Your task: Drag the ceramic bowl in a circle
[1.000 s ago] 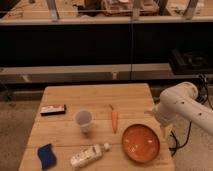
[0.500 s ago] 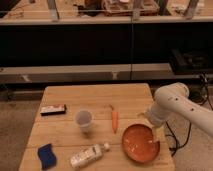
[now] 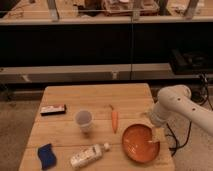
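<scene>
We see the white arm [image 3: 186, 106] reaching in from the right edge, its thick rounded segment sloping up and to the left over the right end of the wooden bench [image 3: 100, 95]. From the bulky joint above the bench's right edge the wrist turns downward, and the gripper [image 3: 157, 136] is over the right part of the ceramic bowl [image 3: 139, 144]. We cannot tell how far the jaws are parted, or whether they grip the rim. The ceramic bowl lies upright on the near right corner of the bench, close to the front and right edges. Just to its upper left lies a carrot [image 3: 114, 120], pointing toward us, near the bowl but apart from it. A translucent cup [image 3: 83, 120] stands left of the carrot. A plastic bottle [image 3: 89, 155] lies on its side near the front edge, a blue sponge [image 3: 47, 154] to its left. A dark flat packet [image 3: 53, 109] with a pale label rests at the left; its print is too small for us to read, as is the bottle's label.
</scene>
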Motion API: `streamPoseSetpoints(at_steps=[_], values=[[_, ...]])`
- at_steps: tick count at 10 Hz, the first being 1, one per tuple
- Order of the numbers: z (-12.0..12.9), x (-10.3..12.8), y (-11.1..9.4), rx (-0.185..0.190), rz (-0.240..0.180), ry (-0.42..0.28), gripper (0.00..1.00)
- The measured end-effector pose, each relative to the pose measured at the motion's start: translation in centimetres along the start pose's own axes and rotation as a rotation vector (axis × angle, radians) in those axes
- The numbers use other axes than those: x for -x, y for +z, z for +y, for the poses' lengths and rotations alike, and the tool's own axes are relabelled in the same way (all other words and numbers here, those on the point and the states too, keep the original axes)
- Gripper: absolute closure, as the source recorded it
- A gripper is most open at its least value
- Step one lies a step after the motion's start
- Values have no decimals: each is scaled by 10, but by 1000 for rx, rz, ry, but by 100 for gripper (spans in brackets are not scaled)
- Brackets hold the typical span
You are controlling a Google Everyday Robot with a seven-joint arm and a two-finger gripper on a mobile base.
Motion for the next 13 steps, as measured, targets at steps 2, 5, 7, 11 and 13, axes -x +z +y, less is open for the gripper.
streamPoseSetpoints(at_steps=[2,5,7,11,13], values=[[-3,-1,10,8,-19,28,20],[-13,-7,26,6,-10,69,20],[-16,-12,33,8,2,110,20],[-19,-35,55,28,14,249,20],[-17,-47,63,45,-5,332,20]])
